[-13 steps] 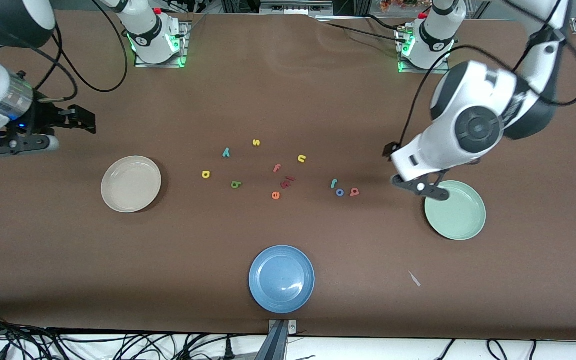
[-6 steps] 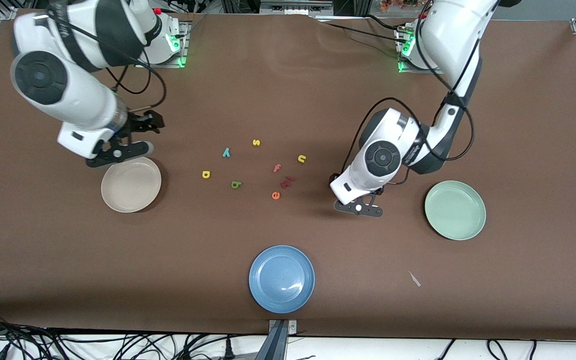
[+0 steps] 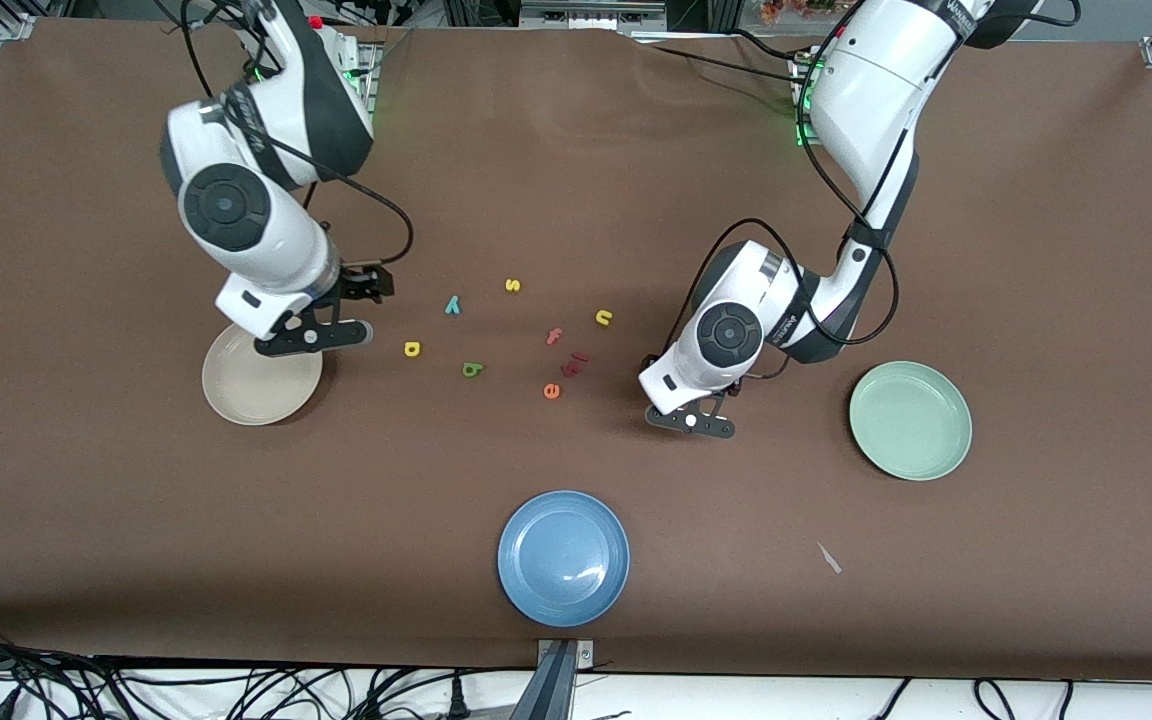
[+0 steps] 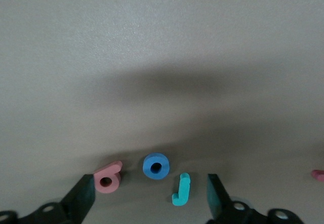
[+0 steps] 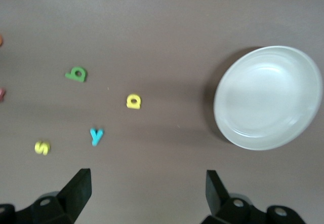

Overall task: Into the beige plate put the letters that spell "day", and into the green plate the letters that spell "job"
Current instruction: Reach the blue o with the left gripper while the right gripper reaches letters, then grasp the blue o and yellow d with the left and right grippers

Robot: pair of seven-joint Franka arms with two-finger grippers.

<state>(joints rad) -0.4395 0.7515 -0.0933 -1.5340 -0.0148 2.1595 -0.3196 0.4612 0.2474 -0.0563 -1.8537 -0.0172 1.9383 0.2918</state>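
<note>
Three tiny foam letters lie low in the left wrist frame, between the spread fingers of the left gripper (image 4: 151, 198): a red-pink "b" (image 4: 108, 178) just beside one finger, a blue ring "o" (image 4: 156, 166) in the middle, and a teal hooked "j" (image 4: 181, 189) nearer the other finger; the jaws stand wide and hold nothing. In the front view that gripper (image 3: 691, 420) sits right of centre and hides these letters, with the round pale mint-green plate (image 3: 911, 421) well apart at mid-right. The right gripper (image 3: 311, 337), at the frame's left, hangs over the upper edge of the round cream-beige plate (image 3: 258, 372), jaws wide and empty. Its wrist frame shows the yellow "a" (image 5: 133, 101), the green "d" (image 5: 77, 74) and the teal "y" (image 5: 96, 136) on the brown table (image 3: 576, 150), all apart from the fingers at the bottom edge. A round blue plate (image 3: 563, 558) lies at the front view's lower centre.
</note>
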